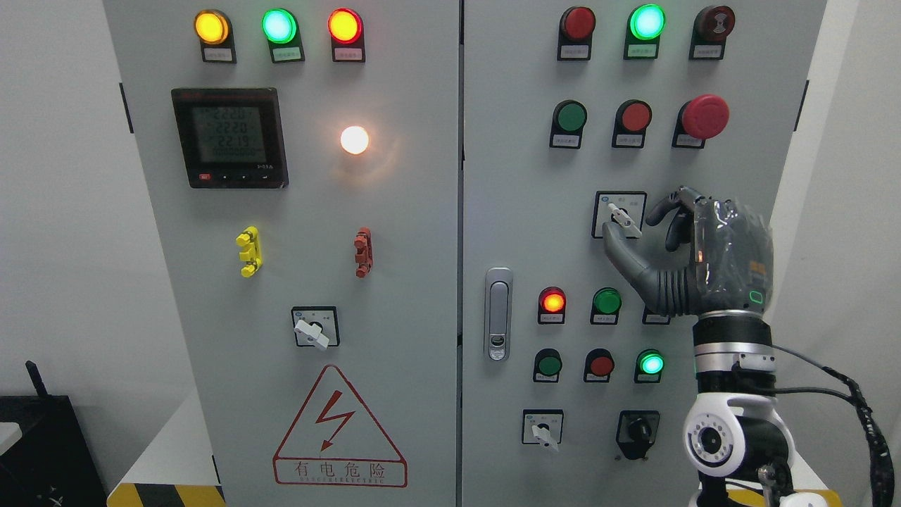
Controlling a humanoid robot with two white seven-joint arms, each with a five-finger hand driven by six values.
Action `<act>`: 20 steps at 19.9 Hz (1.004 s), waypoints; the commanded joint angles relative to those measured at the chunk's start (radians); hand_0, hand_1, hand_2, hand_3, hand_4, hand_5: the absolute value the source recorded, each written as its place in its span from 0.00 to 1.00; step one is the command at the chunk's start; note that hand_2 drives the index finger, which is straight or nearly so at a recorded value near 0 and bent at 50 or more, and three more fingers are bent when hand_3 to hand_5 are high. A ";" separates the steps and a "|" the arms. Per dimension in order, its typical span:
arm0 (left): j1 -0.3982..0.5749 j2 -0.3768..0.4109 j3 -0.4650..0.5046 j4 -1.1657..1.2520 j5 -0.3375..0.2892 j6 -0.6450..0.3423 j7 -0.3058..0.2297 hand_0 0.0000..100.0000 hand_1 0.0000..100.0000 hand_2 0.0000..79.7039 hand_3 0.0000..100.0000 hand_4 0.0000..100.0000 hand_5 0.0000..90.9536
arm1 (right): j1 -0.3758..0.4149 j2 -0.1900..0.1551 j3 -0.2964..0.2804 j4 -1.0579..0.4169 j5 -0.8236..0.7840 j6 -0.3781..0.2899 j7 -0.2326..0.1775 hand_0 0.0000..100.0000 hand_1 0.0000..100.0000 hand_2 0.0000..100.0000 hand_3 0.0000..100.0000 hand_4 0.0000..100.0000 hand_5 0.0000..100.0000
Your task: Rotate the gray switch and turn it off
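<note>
Gray switch, one of four, apparently pinched by right hand

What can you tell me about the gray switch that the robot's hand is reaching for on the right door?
The gray switch is a small light-gray lever knob, plastic by the look, on a square white plate with a black border, on the right door below the red mushroom button. Its lever slants from upper left to lower right. The right hand brackets it, thumb just below, curled fingers to its right; actual contact is unclear.

Right hand at the gray switch on the cabinet's right door, thumb and fingertips around its knob.
</note>
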State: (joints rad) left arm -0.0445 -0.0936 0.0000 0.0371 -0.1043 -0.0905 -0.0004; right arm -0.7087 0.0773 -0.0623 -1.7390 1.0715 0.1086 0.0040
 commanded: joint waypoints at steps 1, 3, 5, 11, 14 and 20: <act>0.000 0.000 0.032 0.000 0.000 0.000 0.000 0.12 0.39 0.00 0.00 0.00 0.00 | -0.006 0.001 0.004 0.006 0.004 0.000 0.002 0.08 0.37 0.62 0.92 0.87 1.00; 0.000 0.000 0.032 0.000 0.000 0.000 0.000 0.12 0.39 0.00 0.00 0.00 0.00 | -0.006 0.002 0.004 0.006 0.002 0.000 0.002 0.08 0.37 0.63 0.92 0.87 1.00; 0.000 0.000 0.032 0.000 0.000 0.000 0.000 0.12 0.39 0.00 0.00 0.00 0.00 | -0.006 0.001 0.006 0.006 0.002 0.000 0.002 0.08 0.37 0.64 0.92 0.87 1.00; 0.000 0.000 0.032 0.000 0.000 0.000 0.000 0.12 0.39 0.00 0.00 0.00 0.00 | -0.009 0.004 0.007 0.006 0.013 0.000 0.004 0.10 0.37 0.65 0.93 0.88 1.00; 0.000 0.000 0.032 0.000 0.000 0.000 0.000 0.12 0.39 0.00 0.00 0.00 0.00 | -0.014 0.004 0.007 0.006 0.015 0.000 0.005 0.12 0.36 0.66 0.94 0.88 1.00; 0.000 0.000 0.032 0.000 0.000 0.000 0.000 0.12 0.39 0.00 0.00 0.00 0.00 | -0.017 0.007 0.010 0.006 0.018 0.000 0.005 0.23 0.36 0.66 0.94 0.88 1.00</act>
State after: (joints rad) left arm -0.0445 -0.0936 0.0000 0.0369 -0.1043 -0.0905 -0.0004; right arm -0.7229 0.0809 -0.0560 -1.7342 1.0854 0.1086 0.0084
